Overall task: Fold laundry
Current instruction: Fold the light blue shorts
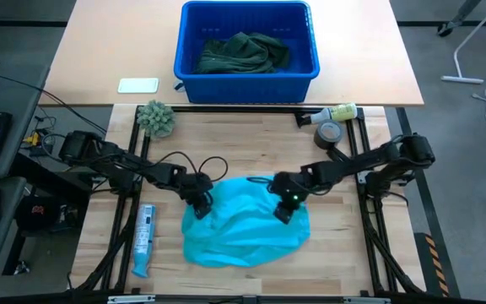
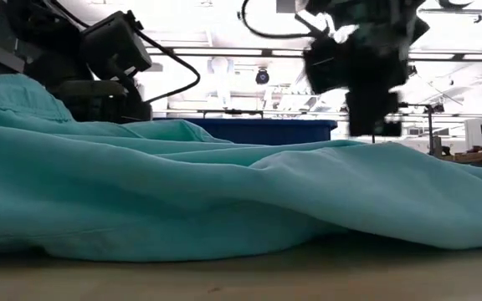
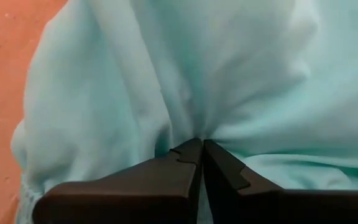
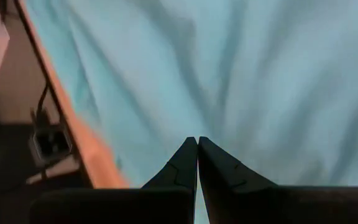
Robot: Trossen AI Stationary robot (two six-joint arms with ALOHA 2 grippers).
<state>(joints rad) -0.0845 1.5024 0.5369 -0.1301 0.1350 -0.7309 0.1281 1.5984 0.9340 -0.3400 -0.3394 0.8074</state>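
A turquoise shirt (image 1: 245, 222) lies crumpled on the wooden table (image 1: 251, 139), in the middle of its near half, between the two arms. The left gripper (image 1: 201, 207) is down at the cloth's left upper edge; in its wrist view the two dark fingers (image 3: 166, 180) are pressed together with folds of the cloth gathered right at their tips, so it seems to pinch a tuck of the shirt. The right gripper (image 1: 284, 211) sits over the shirt's upper right part, its fingers (image 4: 229, 177) pressed together too, tips a little above the cloth surface; no cloth is caught between them.

Beyond the wooden top, on a paler table, a blue plastic bin (image 1: 247, 72) holds a dark green garment (image 1: 243, 52). A fuzzy grey-green ball (image 1: 155, 117) rests near the table's far left corner, a roll of tape (image 1: 328, 133) and a yellowish bottle (image 1: 337, 112) near the far right. A blue and white packet (image 1: 143, 238) lies left of the shirt; its printing is too small to read
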